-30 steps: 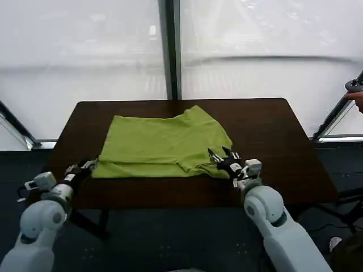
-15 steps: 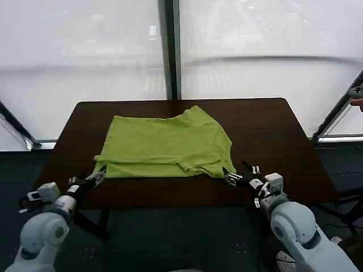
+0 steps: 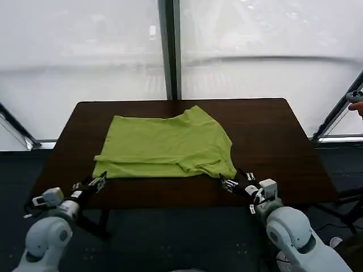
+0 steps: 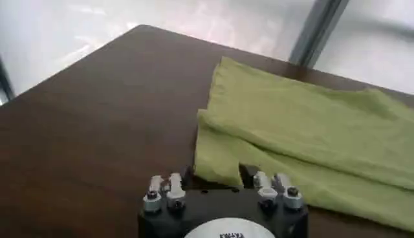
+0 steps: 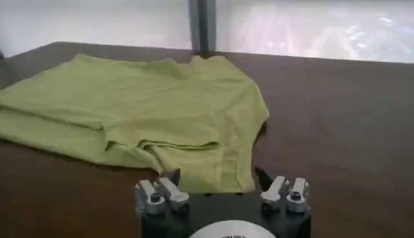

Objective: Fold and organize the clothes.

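Note:
The clothes are one lime-green T-shirt (image 3: 167,144), lying folded into a flat rectangle on the dark brown table (image 3: 272,136). My left gripper (image 3: 96,182) is open just off the shirt's front left corner, low over the table. In the left wrist view that corner of the shirt (image 4: 220,158) lies just ahead of the open left gripper (image 4: 218,176), between the lines of its fingers. My right gripper (image 3: 231,182) is open at the front right corner. In the right wrist view the shirt's hem (image 5: 213,162) sits right before the open right gripper (image 5: 217,178).
Bare tabletop stretches on both sides of the shirt, widest at the right (image 3: 283,158). The table's front edge (image 3: 170,199) runs just behind both grippers. Behind the table stands a window wall with a dark upright post (image 3: 169,51).
The right gripper has drawn back off the shirt's front right corner toward the table's front edge. The left gripper has also dropped back and shifted slightly inward. The shirt lies as before.

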`<action>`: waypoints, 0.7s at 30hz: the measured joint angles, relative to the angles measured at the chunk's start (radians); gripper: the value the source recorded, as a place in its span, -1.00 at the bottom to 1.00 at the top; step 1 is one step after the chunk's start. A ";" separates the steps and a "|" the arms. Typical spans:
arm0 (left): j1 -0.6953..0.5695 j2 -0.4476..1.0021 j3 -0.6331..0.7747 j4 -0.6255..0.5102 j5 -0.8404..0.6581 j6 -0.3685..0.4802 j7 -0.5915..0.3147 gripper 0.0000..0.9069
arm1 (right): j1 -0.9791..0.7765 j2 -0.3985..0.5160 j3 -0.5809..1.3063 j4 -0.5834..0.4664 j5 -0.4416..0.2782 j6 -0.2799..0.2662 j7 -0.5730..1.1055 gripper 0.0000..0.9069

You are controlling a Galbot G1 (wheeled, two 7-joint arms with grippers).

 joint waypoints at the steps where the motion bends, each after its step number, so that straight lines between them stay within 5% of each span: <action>1: 0.000 0.000 0.000 0.002 0.000 -0.001 0.000 -1.00 | 0.000 -0.003 0.002 0.002 0.004 -0.001 0.002 -1.00; 21: 0.088 0.012 -0.047 -0.065 0.019 -0.003 -0.004 -1.00 | -0.104 -0.132 0.091 0.132 0.199 -0.101 0.094 -1.00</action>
